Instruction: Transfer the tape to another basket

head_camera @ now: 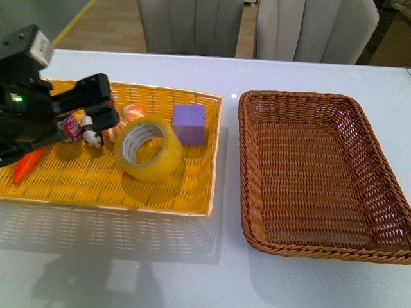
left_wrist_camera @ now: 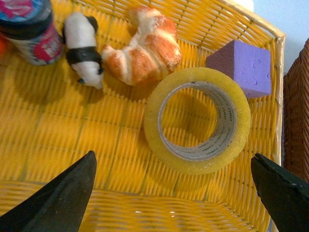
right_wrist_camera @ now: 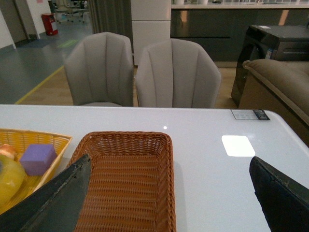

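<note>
The tape (head_camera: 149, 149), a large translucent yellow roll with a white core, leans in the yellow woven tray (head_camera: 96, 186). It also shows in the left wrist view (left_wrist_camera: 193, 166) and at the edge of the right wrist view (right_wrist_camera: 8, 176). My left gripper (head_camera: 106, 106) hangs over the tray's left part, open and empty, and its jaws (left_wrist_camera: 173, 157) stand apart to the left of the roll without touching it. The dark brown wicker basket (head_camera: 247, 186) sits empty to the right of the tray. My right gripper (right_wrist_camera: 169, 158) is open and empty on the near side of the basket (right_wrist_camera: 120, 137); it is out of the front view.
In the tray with the tape are a purple cube (head_camera: 189, 124), a croissant (left_wrist_camera: 145, 50), a panda figure (left_wrist_camera: 82, 48), a small bottle (left_wrist_camera: 29, 29) and an orange carrot-like thing (head_camera: 26, 165). Grey chairs (head_camera: 314, 29) stand behind the white table.
</note>
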`<state>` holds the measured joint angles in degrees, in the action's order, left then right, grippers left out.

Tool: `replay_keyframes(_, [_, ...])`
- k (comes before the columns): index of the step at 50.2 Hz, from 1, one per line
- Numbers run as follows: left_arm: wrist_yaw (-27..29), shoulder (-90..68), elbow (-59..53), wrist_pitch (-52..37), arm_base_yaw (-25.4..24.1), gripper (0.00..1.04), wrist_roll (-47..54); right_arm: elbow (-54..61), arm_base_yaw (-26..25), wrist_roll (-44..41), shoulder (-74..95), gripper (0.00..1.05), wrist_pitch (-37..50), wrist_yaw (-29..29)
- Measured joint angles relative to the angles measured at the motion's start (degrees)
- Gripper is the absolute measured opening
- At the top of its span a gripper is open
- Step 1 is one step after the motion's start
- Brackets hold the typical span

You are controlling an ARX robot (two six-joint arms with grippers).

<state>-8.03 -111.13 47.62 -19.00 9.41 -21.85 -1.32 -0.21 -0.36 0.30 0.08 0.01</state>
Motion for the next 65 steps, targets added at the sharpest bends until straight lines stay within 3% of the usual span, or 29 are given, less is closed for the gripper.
replay_keyframes(18, [1.16, -16.02, 12.33, 2.21, 1.66, 0.96, -5.11, 0.00, 0.00, 0.00, 0.00, 0.96, 0.00, 0.00])
replay_keyframes(43, [1.11, -23.96, 19.52, 4.92, 1.60, 0.96, -6.54, 0.00, 0.00, 0.00, -0.02, 0.96, 0.00, 0.00])
replay_keyframes(65, [1.27, -24.96, 20.13, 6.34, 1.70, 0.31, -6.82, 0.00, 0.00, 0.00, -0.02, 0.96, 0.00, 0.00])
